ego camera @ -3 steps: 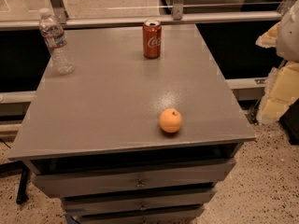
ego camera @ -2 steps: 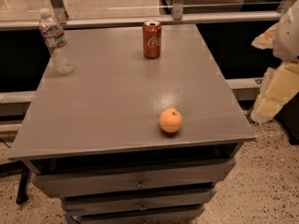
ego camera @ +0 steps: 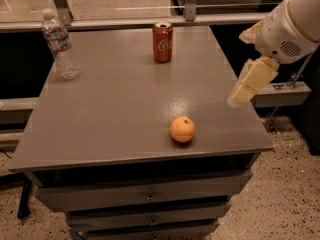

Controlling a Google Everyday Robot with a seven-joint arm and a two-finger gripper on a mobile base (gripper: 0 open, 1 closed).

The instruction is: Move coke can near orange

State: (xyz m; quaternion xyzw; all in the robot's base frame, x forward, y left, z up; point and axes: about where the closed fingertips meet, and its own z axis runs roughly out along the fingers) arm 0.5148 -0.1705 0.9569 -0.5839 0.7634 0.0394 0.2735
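A red coke can [ego camera: 162, 41] with white script and a silver top stands upright near the far edge of the grey table [ego camera: 115, 109]. An orange [ego camera: 182, 129] with a dark stem dimple lies near the table's front right corner. My gripper [ego camera: 250, 81], cream-coloured on a white arm, hangs at the right, well above the table's right edge. It is well to the right of the can and up and to the right of the orange. It holds nothing that I can see.
A clear plastic water bottle [ego camera: 60, 46] stands at the table's far left corner. Drawers [ego camera: 145, 196] sit under the tabletop. A metal rail [ego camera: 150, 21] and glass panel run behind the table. Speckled floor lies to the right.
My arm and gripper have moved left, in from the right side toward the table's right edge. The can, orange and bottle have not moved.
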